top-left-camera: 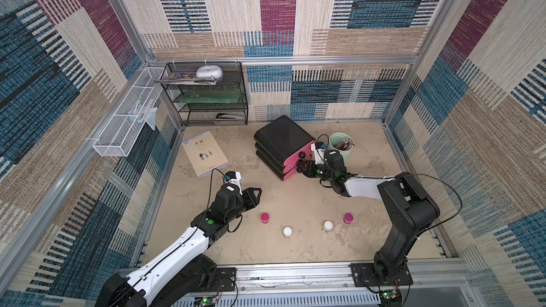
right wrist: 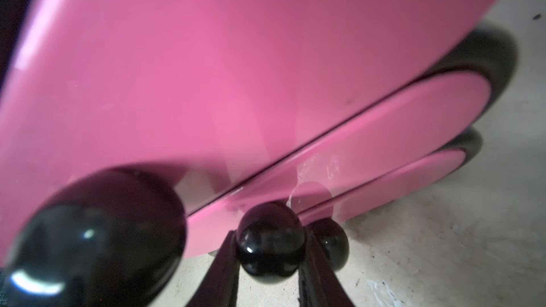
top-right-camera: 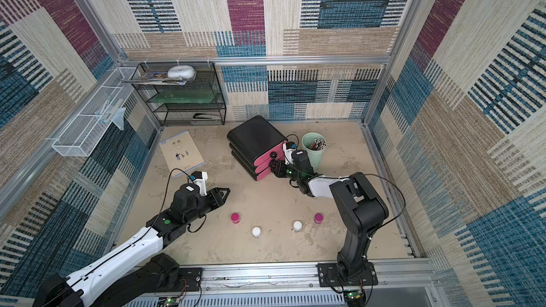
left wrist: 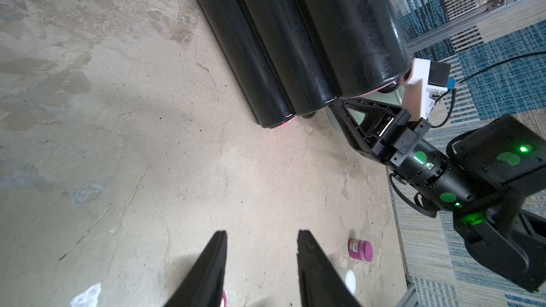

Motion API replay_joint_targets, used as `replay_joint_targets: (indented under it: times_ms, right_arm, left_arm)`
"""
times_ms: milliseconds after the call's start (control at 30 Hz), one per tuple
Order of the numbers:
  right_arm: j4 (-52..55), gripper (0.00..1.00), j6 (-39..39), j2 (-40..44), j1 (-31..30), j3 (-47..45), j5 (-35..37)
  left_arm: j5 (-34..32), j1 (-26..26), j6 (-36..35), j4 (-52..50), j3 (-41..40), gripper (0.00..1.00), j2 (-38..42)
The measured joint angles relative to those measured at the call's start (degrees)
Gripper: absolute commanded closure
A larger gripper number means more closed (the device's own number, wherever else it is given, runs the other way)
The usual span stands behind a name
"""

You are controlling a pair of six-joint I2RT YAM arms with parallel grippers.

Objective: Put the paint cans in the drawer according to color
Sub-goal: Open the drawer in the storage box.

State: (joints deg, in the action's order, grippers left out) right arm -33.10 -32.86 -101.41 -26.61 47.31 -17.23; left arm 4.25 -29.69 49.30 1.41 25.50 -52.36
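Note:
The black drawer (top-left-camera: 282, 138) unit with pink fronts stands at the back middle of the table in both top views, and its drawers look closed. My right gripper (right wrist: 269, 233) is shut on the round black knob (right wrist: 270, 251) of the middle drawer; it reaches in at the unit's front (top-left-camera: 302, 166). Two magenta paint cans (top-left-camera: 265, 217) (top-left-camera: 348, 218) and two white paint cans (top-left-camera: 287, 231) (top-left-camera: 328, 225) stand in a loose row near the table's front. My left gripper (left wrist: 261, 233) hovers left of that row (top-left-camera: 258, 192), open and empty. The left wrist view shows a magenta can (left wrist: 360, 250).
A mint pencil cup (top-left-camera: 339, 146) stands just right of the drawer unit, behind my right wrist. A pale book (top-left-camera: 205, 153) lies at the left. A black wire rack (top-left-camera: 206, 95) stands at the back left, with a white mesh basket (top-left-camera: 124, 125) on the left wall.

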Motion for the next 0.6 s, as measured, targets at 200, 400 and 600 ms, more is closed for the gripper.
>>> replay_joint_targets:
  times_ms: [200, 400, 600]
  right_arm:
    - [-0.2, 0.74, 0.2, 3.1, 0.0, -3.5, 0.6]
    - [0.7, 0.75, 0.5, 6.8, 0.0, -6.8, 1.3]
    - [2.5, 0.75, 1.2, 11.4, 0.0, -10.6, 2.2]
  left_arm:
    - [0.0, 0.0, 0.0, 0.0, 0.0, 0.57, -0.3]
    - [0.0, 0.0, 0.0, 0.0, 0.0, 0.57, -0.3]
    - [0.0, 0.0, 0.0, -0.6, 0.0, 0.57, -0.1]
